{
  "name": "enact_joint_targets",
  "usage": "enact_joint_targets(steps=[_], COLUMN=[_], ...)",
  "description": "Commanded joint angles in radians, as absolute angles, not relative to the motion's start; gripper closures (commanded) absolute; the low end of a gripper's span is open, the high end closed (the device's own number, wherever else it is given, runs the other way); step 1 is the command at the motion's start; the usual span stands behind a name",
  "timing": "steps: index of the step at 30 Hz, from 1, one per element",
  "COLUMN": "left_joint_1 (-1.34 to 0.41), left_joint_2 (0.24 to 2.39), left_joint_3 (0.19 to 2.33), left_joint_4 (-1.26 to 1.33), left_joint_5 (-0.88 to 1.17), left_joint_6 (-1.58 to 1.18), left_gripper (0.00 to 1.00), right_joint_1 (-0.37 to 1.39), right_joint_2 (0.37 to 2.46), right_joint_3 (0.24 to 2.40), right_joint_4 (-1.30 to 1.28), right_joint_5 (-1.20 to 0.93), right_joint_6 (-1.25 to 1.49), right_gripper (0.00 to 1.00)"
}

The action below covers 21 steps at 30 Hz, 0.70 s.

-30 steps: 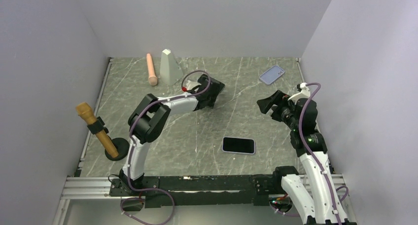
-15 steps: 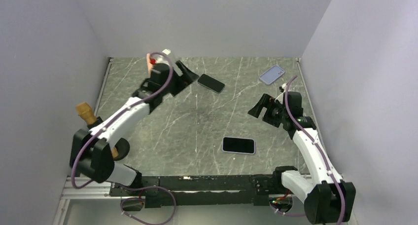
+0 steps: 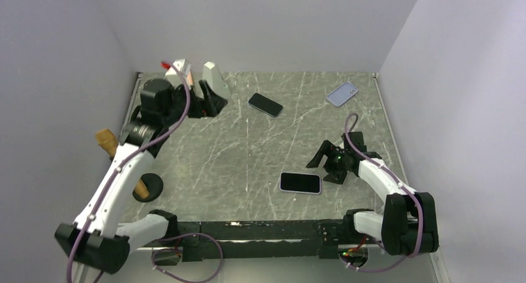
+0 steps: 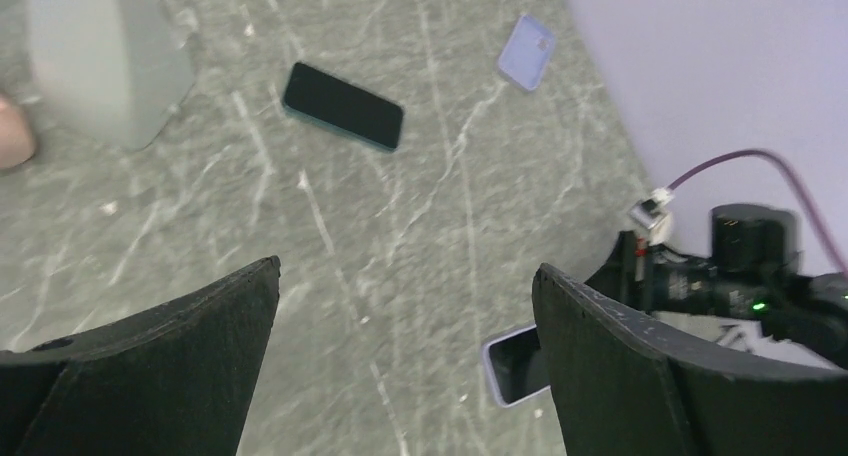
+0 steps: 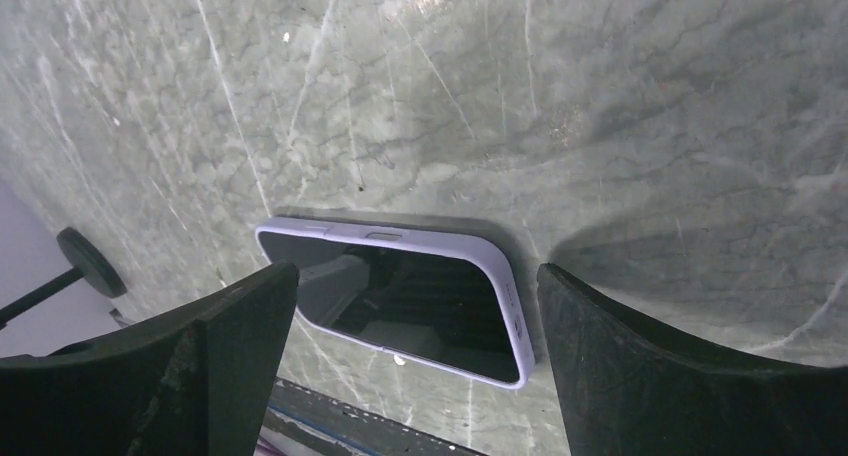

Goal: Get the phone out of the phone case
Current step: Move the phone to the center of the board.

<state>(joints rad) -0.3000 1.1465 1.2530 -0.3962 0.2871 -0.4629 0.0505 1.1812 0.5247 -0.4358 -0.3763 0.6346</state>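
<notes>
A phone in a lilac case (image 3: 300, 182) lies screen up near the table's front middle; it also shows in the right wrist view (image 5: 400, 301) and in the left wrist view (image 4: 512, 368). My right gripper (image 3: 327, 165) is open and low over the table, just right of the cased phone, its fingers apart on either side of it in the right wrist view (image 5: 417, 276), not touching it. My left gripper (image 3: 208, 100) is open and empty, raised at the back left, looking down over the table (image 4: 407, 266).
A bare dark phone (image 3: 265, 104) lies at the back middle. A lilac case (image 3: 342, 94) lies at the back right. A grey wedge block (image 3: 214, 78) stands at the back left. A wooden-handled tool on a black stand (image 3: 124, 165) is at the left edge.
My left gripper has drawn back from the dark phone to the back left and risen. My right gripper has come down and forward to the cased phone.
</notes>
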Motion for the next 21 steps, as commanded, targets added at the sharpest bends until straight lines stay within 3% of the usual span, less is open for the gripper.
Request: enact_joint_targets(steps=[1, 6, 13, 21], left_joint_1=[-0.292, -0.299, -0.298, -0.298], left_joint_2=[1.031, 0.947, 0.988, 0.971], left_joint_3=[1.102, 1.048, 1.066, 1.042], left_joint_4=[-0.334, -0.303, -0.333, -0.311], left_joint_5=[0.181, 0.121, 0.086, 0.062], left_joint_6=[-0.356, -0.33, -0.304, -0.296], left_gripper=[0.01, 0.0, 0.01, 0.0], right_joint_1=[0.101, 0.177, 0.348, 0.69], right_joint_2=[1.173, 1.198, 1.233, 1.256], right_joint_3=[0.527, 0.505, 0.477, 0.475], right_joint_4=[-0.454, -0.437, -0.358, -0.174], right_joint_5=[-0.318, -0.302, -0.329, -0.387], right_joint_6=[0.68, 0.716, 0.842, 1.034], right_gripper=[0.08, 0.07, 0.07, 0.07])
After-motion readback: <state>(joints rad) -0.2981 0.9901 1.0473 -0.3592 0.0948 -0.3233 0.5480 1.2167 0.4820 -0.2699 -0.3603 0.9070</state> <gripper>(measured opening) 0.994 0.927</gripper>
